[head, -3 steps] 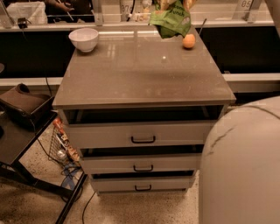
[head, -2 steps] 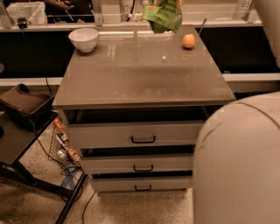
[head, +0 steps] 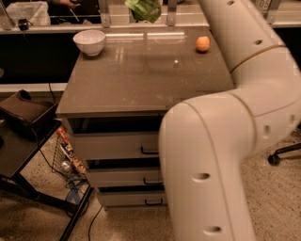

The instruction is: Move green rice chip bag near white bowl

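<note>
The green rice chip bag (head: 143, 9) hangs in the air at the top edge of the camera view, above the back edge of the grey cabinet top (head: 141, 80). It does not touch the surface. My gripper is out of view above the top edge, over the bag. My white arm (head: 244, 61) rises from the lower right and leaves the picture at the top, right of the bag. The white bowl (head: 89, 41) stands upright at the cabinet top's back left corner, left of and below the bag.
A small orange fruit (head: 202, 44) lies at the back right of the cabinet top. The cabinet has three drawers (head: 117, 146) in front. A black stand (head: 23, 117) and a wire basket (head: 66, 155) are at the left. A chair wheel (head: 274, 159) is at the right.
The bag has moved left along the back edge, from near the orange fruit towards the bowl. My arm has swung further into view and now covers the right side.
</note>
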`<state>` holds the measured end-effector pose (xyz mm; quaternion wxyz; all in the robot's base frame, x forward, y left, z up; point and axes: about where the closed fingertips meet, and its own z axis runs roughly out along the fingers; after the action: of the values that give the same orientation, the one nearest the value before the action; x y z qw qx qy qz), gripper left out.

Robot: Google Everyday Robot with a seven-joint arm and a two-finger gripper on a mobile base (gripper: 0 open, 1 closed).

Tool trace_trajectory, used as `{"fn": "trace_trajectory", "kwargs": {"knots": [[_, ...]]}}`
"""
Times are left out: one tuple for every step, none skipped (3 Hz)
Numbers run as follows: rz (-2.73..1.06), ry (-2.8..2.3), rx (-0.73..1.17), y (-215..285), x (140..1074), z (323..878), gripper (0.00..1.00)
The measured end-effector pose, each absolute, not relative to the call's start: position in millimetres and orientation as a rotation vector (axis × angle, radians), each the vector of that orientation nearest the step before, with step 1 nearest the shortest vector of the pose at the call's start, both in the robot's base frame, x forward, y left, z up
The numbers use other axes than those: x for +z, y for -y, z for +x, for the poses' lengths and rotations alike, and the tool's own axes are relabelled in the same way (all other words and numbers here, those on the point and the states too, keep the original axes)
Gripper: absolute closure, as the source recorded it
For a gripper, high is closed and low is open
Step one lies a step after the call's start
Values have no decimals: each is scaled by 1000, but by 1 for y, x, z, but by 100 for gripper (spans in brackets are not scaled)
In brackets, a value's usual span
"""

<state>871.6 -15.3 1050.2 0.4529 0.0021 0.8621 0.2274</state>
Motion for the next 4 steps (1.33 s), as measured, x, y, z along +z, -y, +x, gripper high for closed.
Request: {"fn": "trace_trajectory", "kwargs": {"knots": [[83,-2095,528,-2,1018,916,100],[138,-2121,513,-3,977,938,100],[133,-2128,512,-6,971,940,82],[132,-2132,511,-8,968,941,59]]}}
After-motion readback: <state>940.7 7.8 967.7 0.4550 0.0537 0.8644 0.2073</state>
